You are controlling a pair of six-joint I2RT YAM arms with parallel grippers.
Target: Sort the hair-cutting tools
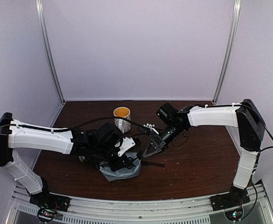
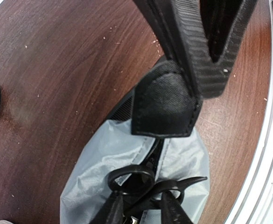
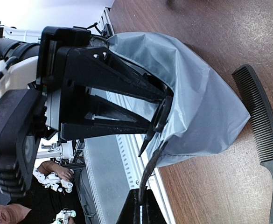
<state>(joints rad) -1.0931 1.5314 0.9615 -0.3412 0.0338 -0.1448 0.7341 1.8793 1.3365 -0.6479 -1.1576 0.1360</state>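
Scissors [image 2: 138,184] hang over the grey pouch [image 2: 96,158] on the tabletop [image 2: 57,84], clamped by the left fingers [image 2: 109,210], and we see their long axis pointing handle loops first toward the pouch's black tab [image 2: 162,105]. We see the right fingers [image 2: 192,51] pinched tight on that tab; the comb [image 3: 262,135] lies flat beside the pouch.

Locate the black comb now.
Right wrist view, right edge: the comb lies flat on the brown table, just beside the grey pouch.
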